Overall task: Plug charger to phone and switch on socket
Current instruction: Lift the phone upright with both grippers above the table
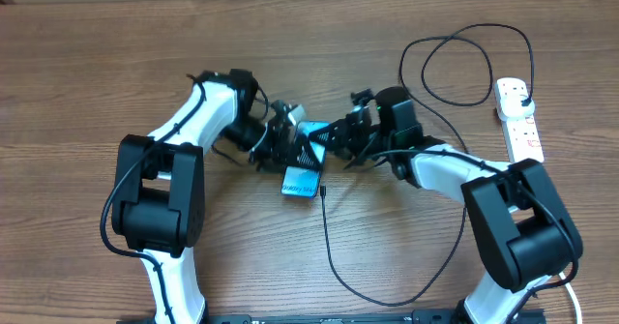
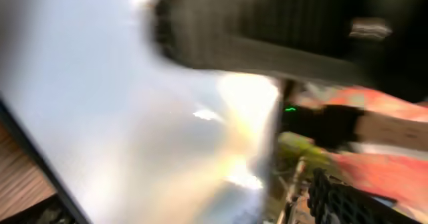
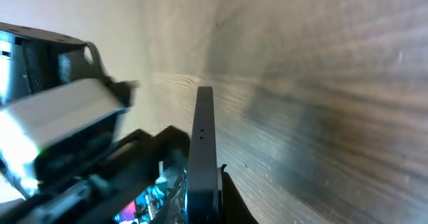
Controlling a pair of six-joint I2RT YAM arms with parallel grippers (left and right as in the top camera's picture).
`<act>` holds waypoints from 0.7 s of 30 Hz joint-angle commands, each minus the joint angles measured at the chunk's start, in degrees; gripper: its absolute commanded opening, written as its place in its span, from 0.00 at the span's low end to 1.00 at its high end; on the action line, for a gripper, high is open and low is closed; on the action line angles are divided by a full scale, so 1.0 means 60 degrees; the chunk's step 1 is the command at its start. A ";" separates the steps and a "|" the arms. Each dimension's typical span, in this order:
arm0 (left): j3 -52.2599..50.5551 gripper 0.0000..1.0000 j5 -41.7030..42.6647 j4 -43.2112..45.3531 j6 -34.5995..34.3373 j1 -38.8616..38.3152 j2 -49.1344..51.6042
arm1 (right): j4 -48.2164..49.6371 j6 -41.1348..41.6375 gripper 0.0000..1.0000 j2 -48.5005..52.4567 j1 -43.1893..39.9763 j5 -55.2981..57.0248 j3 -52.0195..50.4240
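Risk of phone slipping or toppling mid-table, tilted between left gripper and right gripper, left wide open and right shut, hold of both impossible to tell, nudging loose charger tip just beside it; socket well apart.

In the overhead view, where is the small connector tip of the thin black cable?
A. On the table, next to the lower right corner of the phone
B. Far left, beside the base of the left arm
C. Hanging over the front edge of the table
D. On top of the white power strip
A: the charger tip lies on the wooden table by the lower right corner of the phone, far from the socket.
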 commanded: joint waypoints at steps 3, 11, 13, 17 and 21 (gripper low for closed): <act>0.1373 0.94 0.2495 -0.0667 0.1064 0.0069 0.0095 | 0.1610 0.0219 0.04 -0.0127 -0.0401 -0.1220 0.0044; 0.2149 0.88 0.4637 -0.0477 0.1060 0.0069 0.0095 | 0.4612 0.1690 0.04 -0.0127 -0.0794 -0.1217 0.0044; 0.2149 0.81 0.5173 -0.0423 0.1060 0.0069 0.0095 | 0.5297 0.2040 0.04 -0.0127 -0.0845 -0.1126 0.0047; 0.2149 0.65 0.5748 -0.0423 0.1064 0.0058 0.0095 | 0.5912 0.2586 0.04 -0.0127 -0.0907 -0.0594 0.0044; 0.2149 0.42 0.5763 -0.0390 0.1064 0.0073 0.0095 | 0.5865 0.2616 0.04 -0.0127 -0.1002 -0.0317 0.0044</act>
